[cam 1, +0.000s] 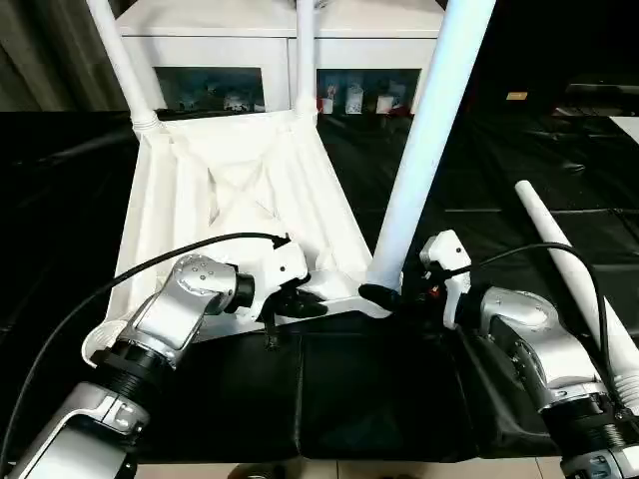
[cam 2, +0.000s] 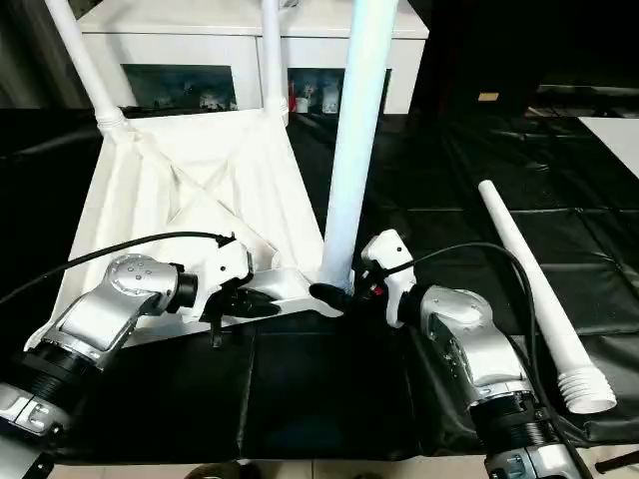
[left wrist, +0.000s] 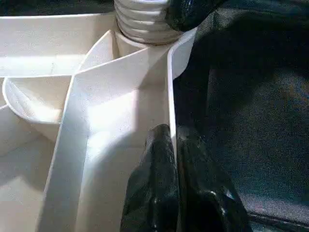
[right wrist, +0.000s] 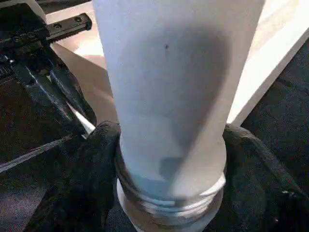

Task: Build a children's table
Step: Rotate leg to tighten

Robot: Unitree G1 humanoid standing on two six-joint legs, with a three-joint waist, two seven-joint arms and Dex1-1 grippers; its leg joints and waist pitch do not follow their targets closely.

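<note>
Children's table top (cam 1: 240,200) lies upside down on the black-covered counter (cam 1: 379,399), ribbed X-braced underside facing up. Legs, four total: two stand in the far corner sockets, far-left leg (cam 1: 125,65) and far-right leg (cam 1: 306,55); a third leg (cam 1: 424,140) stands at the near-right corner socket, leaning slightly; a fourth, loose leg (cam 2: 534,299) lies on the counter to the right, well apart from the top, ribbed end toward the robot. Right gripper (right wrist: 169,193) has its fingers (right wrist: 91,169) clamped on the third leg just above its ribbed end, one on each side. Left gripper (left wrist: 176,183) has its fingers (left wrist: 154,179) closed on the top's thin near rim wall, beside that same corner. One white cabinet (cam 1: 270,60) with glass doors stands behind the counter.
</note>
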